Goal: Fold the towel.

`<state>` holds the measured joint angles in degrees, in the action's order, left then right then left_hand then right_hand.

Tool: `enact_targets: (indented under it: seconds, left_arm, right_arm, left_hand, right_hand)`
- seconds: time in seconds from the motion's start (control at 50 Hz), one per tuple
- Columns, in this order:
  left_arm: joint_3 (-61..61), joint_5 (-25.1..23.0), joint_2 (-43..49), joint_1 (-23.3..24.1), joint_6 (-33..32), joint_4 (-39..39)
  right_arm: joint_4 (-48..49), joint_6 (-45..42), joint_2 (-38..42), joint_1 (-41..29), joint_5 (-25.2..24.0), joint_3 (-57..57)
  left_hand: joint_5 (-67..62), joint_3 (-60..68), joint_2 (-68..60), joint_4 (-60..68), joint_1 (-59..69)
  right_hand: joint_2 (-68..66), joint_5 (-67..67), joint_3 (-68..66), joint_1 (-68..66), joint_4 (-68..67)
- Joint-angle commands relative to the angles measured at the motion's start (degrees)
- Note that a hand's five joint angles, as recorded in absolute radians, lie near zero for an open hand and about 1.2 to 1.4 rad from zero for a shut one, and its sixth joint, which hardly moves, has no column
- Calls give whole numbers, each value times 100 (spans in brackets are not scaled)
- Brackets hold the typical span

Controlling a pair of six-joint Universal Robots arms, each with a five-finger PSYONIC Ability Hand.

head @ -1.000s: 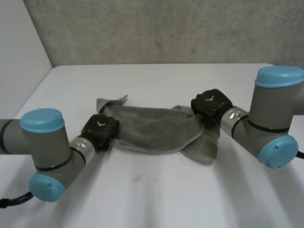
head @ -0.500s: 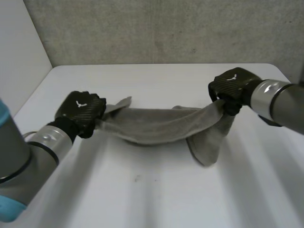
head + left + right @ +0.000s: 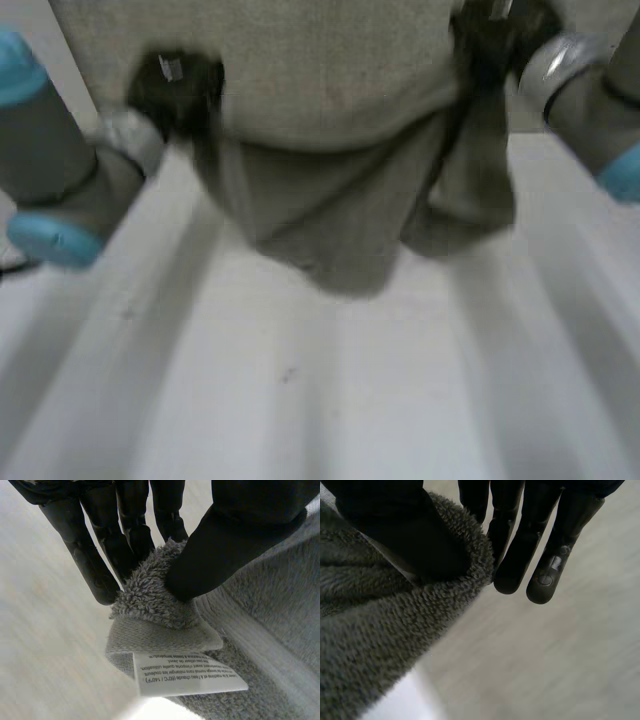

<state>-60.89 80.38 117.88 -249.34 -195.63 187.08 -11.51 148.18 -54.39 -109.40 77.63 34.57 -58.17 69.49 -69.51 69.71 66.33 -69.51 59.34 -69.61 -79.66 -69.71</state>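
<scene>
Grey terry pile is what I have between thumb and fingers (image 3: 95, 565) of my left hand (image 3: 225, 545). The straight fingers press a corner of the towel (image 3: 150, 605) against the thumb, and the white care label (image 3: 187, 672) hangs just below the pinch. My right hand (image 3: 395, 535) has much the same hold: the thumb is pushed into the fluffy edge with the fingers (image 3: 520, 555) behind it, though some of them seem to stand clear of the cloth.

Both pinches look shallow to me, taking only the very edge. I judge that the hanging weight could drag a corner out. If one end slips, the towel would drop in a heap on the surface (image 3: 300, 400) and the fold would have to start again. The end under my right hand also hangs bunched in a lobe of its own, and the middle sags. Laid down like this, I expect a trapped wrinkle or a crooked edge.

From the head view, my left hand (image 3: 175, 85) and right hand (image 3: 490, 40) are both held high, the right a little higher. The towel (image 3: 340, 220) drapes between them like a curtain. I cannot tell whether its lowest part touches the surface. My left arm (image 3: 60, 170) and right arm (image 3: 590, 90) stand wide on either side.
</scene>
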Motion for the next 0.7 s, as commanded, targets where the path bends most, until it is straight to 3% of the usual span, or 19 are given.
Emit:
enact_targets:
  seconds: [0.02,0.12,0.16,0.26,0.42,0.54,0.7]
  left_arm:
    - [1440,505,-212,8,1590,795]
    - [1150,593,-450,17,1722,549]
    - [608,567,-581,-1,1695,374]
    - [-210,558,-766,-18,1695,338]
    - [-1239,549,-758,-89,1695,364]
    - [-1601,549,-590,-89,1686,408]
    - [-1795,549,-89,-89,1686,531]
  right_arm:
    - [1687,844,-687,7,121,-363]
    - [905,844,-836,15,-73,-258]
    - [13,800,-749,15,-335,-293]
    - [-1104,292,-416,77,-635,-354]
    - [-2741,-510,524,94,-433,-1345]
    - [-2919,-519,1080,138,-415,-1691]
    - [-2919,-545,1994,33,-415,-1313]
  left_hand:
    - [-1183,1051,-1049,1029,1367]
    - [-1183,1051,-1049,1029,1367]
    - [-1183,1051,-1049,1029,1367]
    - [-1183,1051,-1049,1029,1367]
    - [-1183,1051,-1049,1029,1367]
    - [-1183,1051,-1049,1029,1367]
    - [-1183,1051,-1049,1029,1367]
  right_hand:
    - [-1049,1066,-1039,-34,-1029]
    - [-1049,1066,-1039,-34,-1029]
    - [-1049,1066,-1039,-34,-1029]
    - [-1049,1066,-1039,-34,-1029]
    - [-1049,1066,-1039,-34,-1029]
    - [-1049,1066,-1039,-34,-1029]
    - [-1049,1066,-1039,-34,-1029]
